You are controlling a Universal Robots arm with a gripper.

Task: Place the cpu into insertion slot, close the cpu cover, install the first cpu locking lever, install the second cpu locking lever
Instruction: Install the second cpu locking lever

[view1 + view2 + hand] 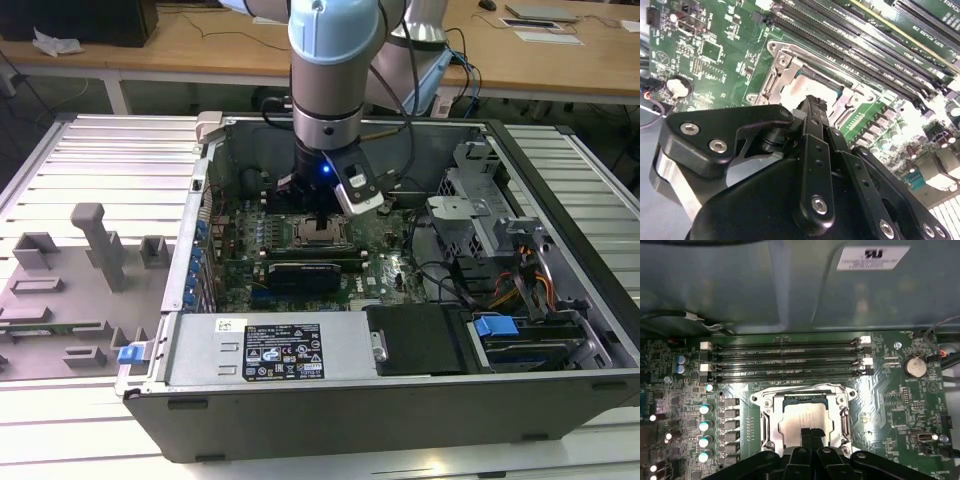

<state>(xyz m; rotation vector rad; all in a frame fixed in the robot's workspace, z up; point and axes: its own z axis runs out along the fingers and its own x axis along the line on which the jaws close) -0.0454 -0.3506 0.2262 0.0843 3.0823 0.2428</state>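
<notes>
Exterior view: arm reaches down into the open case [560,330], gripper [318,215] low over the slot [322,236] on the motherboard [390,265]. Second wrist view: fingers [812,107] pressed together with nothing between them, tips at the edge of the cpu [797,90], which lies flat in the slot (cover [775,75] looks folded down around it, though I cannot tell if it is latched). First wrist view: closed fingertips [811,434] rest at the near edge of the cpu [802,421]; likely risk, a sideways drag here could scrape the chip or bend the thin cover frame [840,405] or a lever.
</notes>
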